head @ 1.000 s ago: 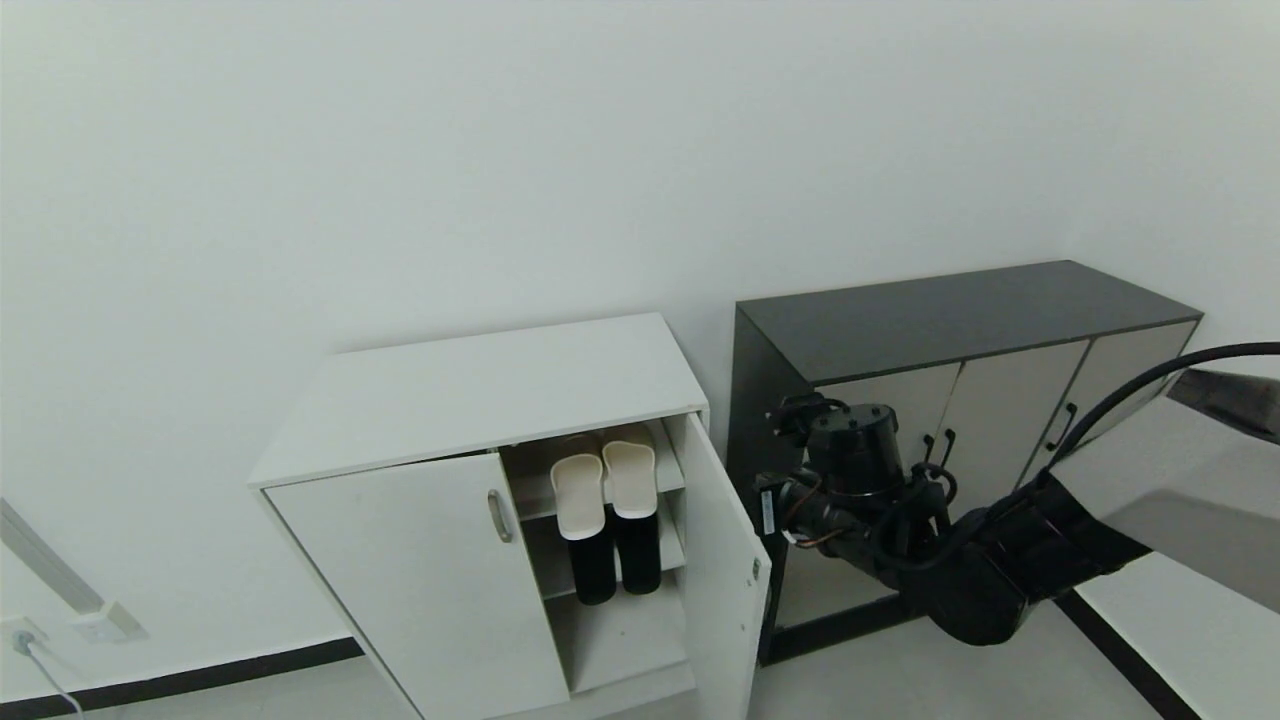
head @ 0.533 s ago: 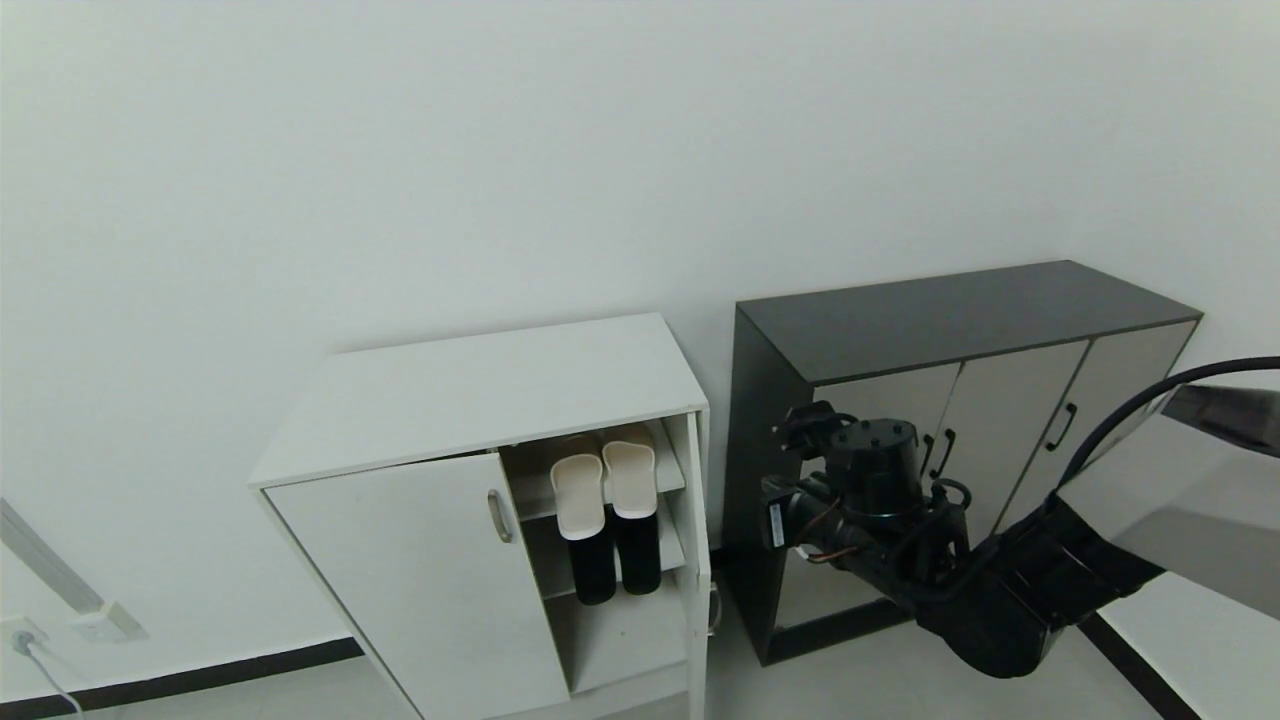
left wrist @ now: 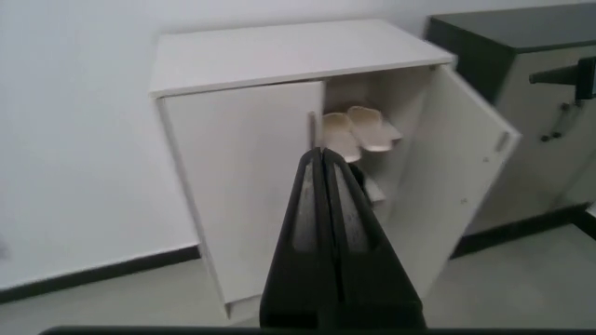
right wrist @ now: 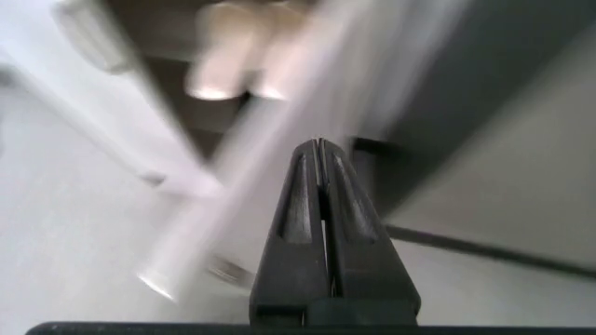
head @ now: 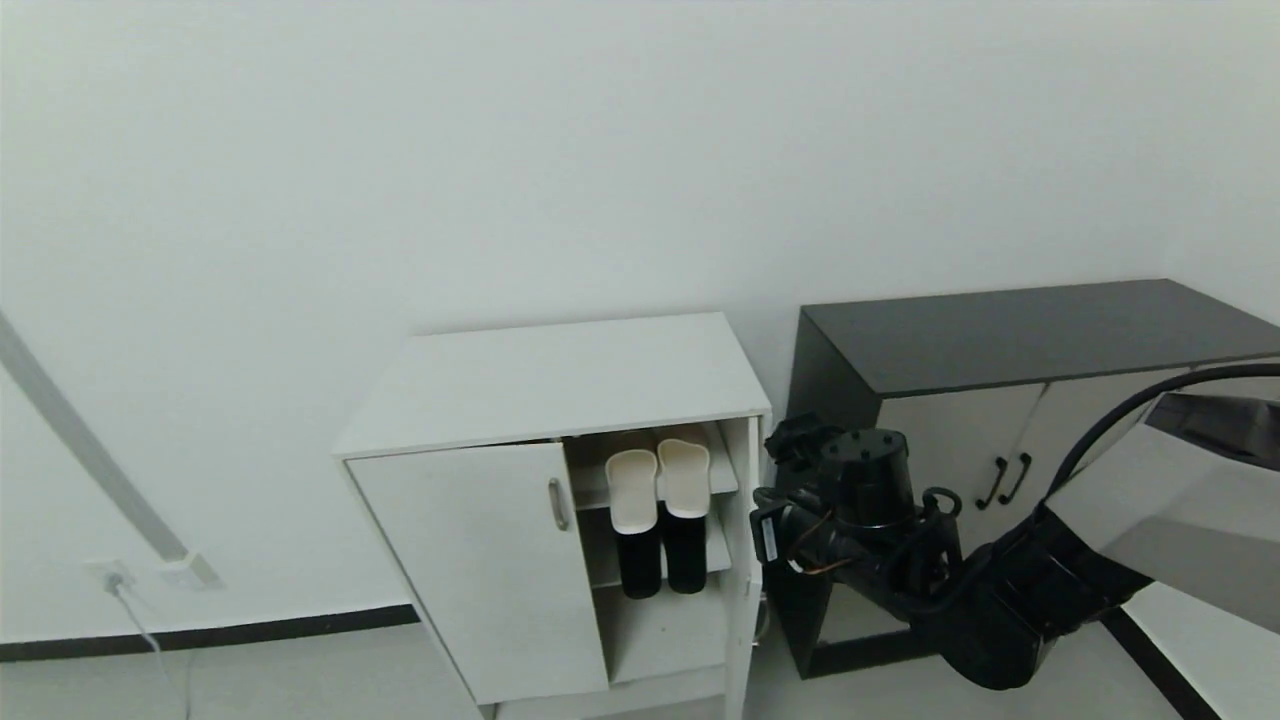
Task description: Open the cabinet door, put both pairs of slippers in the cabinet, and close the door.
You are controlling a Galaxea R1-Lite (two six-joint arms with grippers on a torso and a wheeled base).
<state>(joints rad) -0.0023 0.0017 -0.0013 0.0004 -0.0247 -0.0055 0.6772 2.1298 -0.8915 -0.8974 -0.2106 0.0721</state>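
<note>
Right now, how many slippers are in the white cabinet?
4. Two cream slippers lie side by side on the upper shelf. Two black slippers sit side by side on the lower shelf. The closed left door could hide more.

The cabinet (head: 560, 380) is plain white with a silver-grey handle (head: 556, 503), and of its two pairs the cream slippers (head: 633, 492) are pale and the black slippers (head: 640, 565) are solid dark. The second cabinet (head: 1040, 325) is matt black on top, with pale grey doors (head: 950, 440) and black pulls (head: 1005, 480). The wall (head: 600, 150) is white, the skirting (head: 200, 635) black, and the left gripper (left wrist: 322, 158) and right gripper (right wrist: 319, 149) are black
</note>
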